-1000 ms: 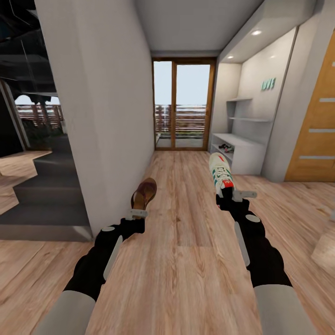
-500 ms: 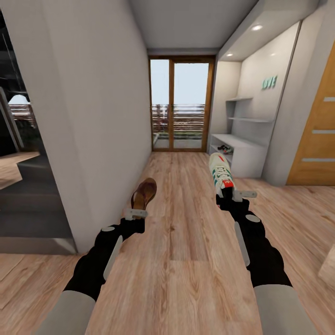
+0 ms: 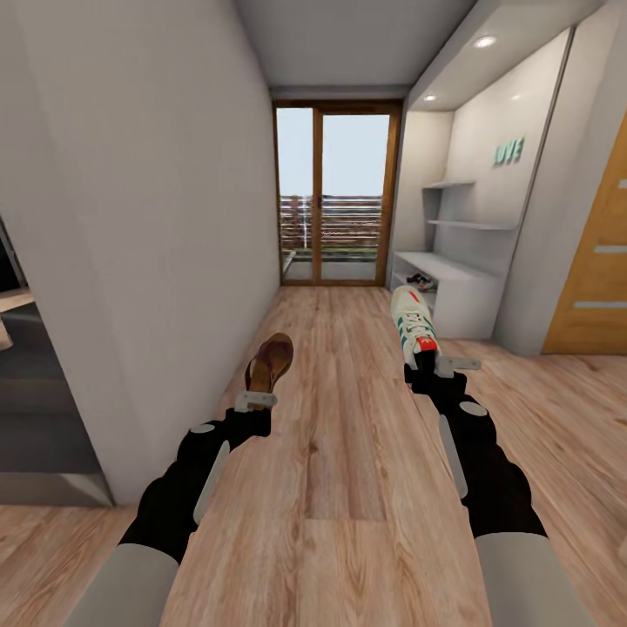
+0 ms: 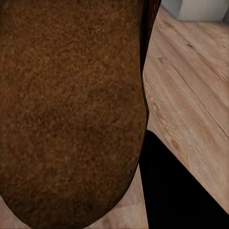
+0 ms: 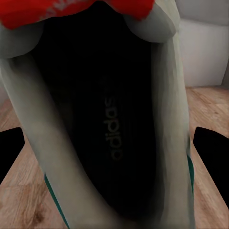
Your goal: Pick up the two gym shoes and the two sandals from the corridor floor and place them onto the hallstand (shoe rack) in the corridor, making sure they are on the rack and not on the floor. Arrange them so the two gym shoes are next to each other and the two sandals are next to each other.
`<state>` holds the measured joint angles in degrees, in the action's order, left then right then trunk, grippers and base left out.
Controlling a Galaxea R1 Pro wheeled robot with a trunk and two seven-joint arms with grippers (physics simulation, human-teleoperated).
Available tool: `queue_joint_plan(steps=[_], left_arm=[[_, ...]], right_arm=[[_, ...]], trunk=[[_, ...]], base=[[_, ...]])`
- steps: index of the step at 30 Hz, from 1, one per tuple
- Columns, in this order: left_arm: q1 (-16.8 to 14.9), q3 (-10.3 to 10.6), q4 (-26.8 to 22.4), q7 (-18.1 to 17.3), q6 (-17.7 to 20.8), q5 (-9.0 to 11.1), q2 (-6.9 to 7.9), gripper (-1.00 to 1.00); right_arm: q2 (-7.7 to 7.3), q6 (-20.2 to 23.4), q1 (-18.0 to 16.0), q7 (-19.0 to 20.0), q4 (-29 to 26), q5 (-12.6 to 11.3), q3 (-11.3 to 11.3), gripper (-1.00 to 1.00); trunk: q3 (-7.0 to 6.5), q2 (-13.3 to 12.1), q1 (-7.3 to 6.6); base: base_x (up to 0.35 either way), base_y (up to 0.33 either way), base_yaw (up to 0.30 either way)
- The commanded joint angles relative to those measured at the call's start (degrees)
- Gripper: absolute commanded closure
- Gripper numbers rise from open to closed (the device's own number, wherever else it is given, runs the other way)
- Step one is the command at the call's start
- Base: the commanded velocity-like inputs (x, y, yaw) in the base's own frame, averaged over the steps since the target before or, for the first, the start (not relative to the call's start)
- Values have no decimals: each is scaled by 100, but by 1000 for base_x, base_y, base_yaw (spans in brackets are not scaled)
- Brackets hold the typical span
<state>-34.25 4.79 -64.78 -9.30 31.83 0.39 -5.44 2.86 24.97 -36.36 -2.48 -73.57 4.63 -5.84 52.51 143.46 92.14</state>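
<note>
**One sandal and one gym shoe carried up the corridor**

The left gripper [image 3: 255, 401] is seen clamped on the heel end of a brown sandal [image 3: 269, 362], which is held upright above the corridor floor [image 3: 348, 453]. In the left wrist view the sandal's brown sole [image 4: 71, 109] is pressed close to the lens, so only one black finger is seen there. The right gripper [image 3: 438, 364] is closed on the heel of a white gym shoe [image 3: 411, 324], whose toe is pointed away from the robot; its dark insole and red tongue are shown in the right wrist view, with one black finger [image 5: 212, 148] at either side of the shoe.

Ahead on the right, the white hallstand [image 3: 453, 296] is set against the wall, with small dark items on the shelf under its top that cannot be made out. A glass door [image 3: 331, 196] closes the corridor's far end.

Compared with the earlier pictures, both shoes are held in the same pose in the grippers, while the whole view is shifted: the dark stairs at the left are nearly passed and the left wall [image 3: 157, 218] is nearer.
</note>
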Motion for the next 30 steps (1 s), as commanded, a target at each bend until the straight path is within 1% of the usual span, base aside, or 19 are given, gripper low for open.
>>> queue_joint_plan(steps=[1,30], left_arm=[[-5,-5,-8,-28,34,-13,-1,100],[-3,-5,-8,-28,34,-13,-2,100]], right_arm=[[4,34,-5,2,-8,47,-5,100],[4,34,-6,2,-8,47,-5,100]], trunk=[[6,3,2],[6,3,2]], base=[[347,-42,0],[347,-3,0]])
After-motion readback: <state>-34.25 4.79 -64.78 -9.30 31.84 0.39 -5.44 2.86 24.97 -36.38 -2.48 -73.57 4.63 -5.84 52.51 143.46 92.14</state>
